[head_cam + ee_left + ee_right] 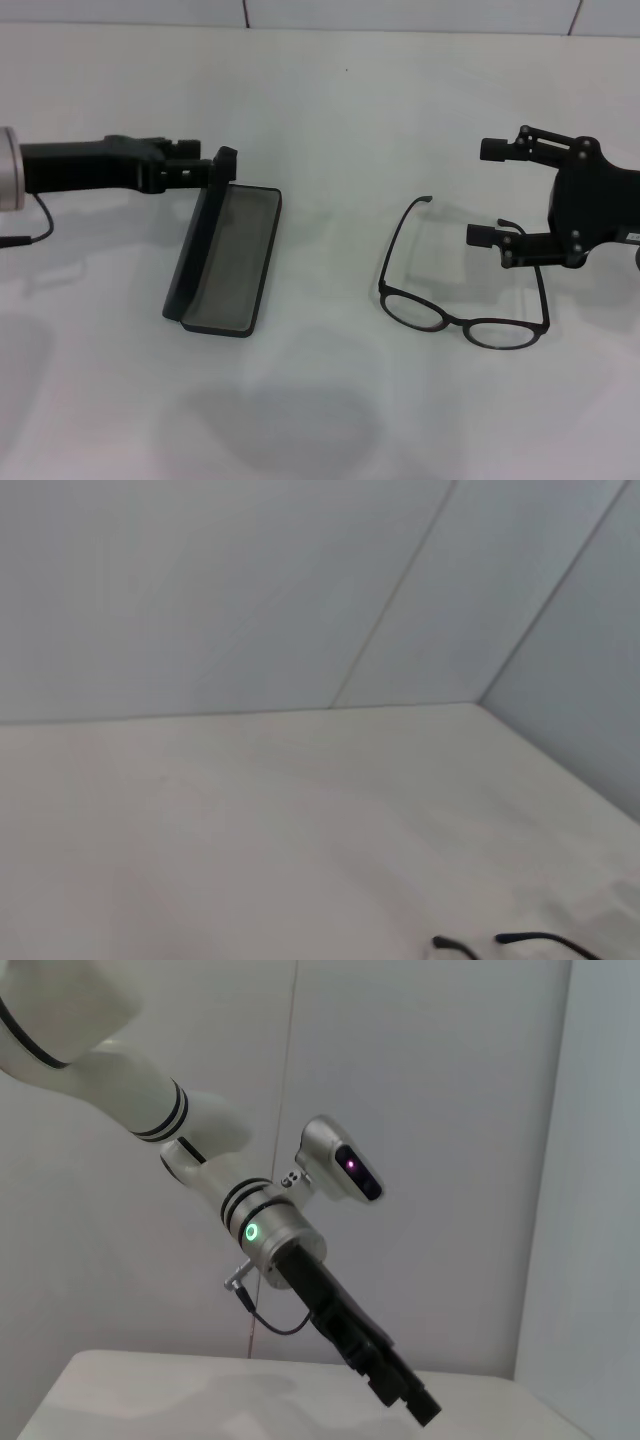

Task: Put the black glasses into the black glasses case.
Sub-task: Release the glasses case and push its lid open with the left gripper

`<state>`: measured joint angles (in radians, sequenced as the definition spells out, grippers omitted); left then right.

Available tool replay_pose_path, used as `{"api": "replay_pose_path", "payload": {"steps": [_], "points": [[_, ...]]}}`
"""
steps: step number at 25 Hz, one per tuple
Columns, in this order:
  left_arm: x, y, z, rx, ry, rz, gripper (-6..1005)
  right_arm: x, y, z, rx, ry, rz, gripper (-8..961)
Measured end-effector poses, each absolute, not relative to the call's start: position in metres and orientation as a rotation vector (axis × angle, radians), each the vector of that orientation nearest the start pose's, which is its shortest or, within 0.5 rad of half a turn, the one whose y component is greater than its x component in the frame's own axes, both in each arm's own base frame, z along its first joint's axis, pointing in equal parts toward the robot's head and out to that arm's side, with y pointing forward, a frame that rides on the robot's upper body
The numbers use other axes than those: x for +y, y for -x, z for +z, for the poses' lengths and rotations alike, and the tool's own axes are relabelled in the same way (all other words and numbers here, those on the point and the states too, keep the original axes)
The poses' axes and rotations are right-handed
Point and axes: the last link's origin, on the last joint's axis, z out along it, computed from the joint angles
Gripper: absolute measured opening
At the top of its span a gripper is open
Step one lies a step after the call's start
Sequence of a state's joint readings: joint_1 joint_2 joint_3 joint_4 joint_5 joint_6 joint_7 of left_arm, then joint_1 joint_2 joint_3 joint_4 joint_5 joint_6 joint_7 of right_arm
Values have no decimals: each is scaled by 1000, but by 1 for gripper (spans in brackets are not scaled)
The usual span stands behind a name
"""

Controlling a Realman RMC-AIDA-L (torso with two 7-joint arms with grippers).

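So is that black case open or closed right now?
Open. The black glasses case shows its grey lining, with its lid raised along one side by the left gripper. Nothing lies inside.

A pale, smooth white bench [250, 840] fills the lower half of the left wrist view, running back to meet light grey wall panels [200, 590] divided by thin dark seams. At the bottom edge of the picture, two thin black curved temple tips of the black glasses [545, 940] rest on the bench, close beside each other. The rest of the frame is cut off.
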<state>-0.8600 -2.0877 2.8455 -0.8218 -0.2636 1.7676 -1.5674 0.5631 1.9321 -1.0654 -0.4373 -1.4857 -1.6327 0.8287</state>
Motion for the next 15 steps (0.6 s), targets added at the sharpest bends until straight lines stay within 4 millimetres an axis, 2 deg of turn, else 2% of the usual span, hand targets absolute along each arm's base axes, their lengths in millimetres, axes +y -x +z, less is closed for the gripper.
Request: {"api": "replay_pose_path", "payload": {"steps": [5,15], "points": [[344,286,40,-1147,2519,-547,797,332,-235,12,-134,2702,915,869],[346,295,24,-1191,2524,-415,771,331,-233,10,-147,2709,921,870]]}}
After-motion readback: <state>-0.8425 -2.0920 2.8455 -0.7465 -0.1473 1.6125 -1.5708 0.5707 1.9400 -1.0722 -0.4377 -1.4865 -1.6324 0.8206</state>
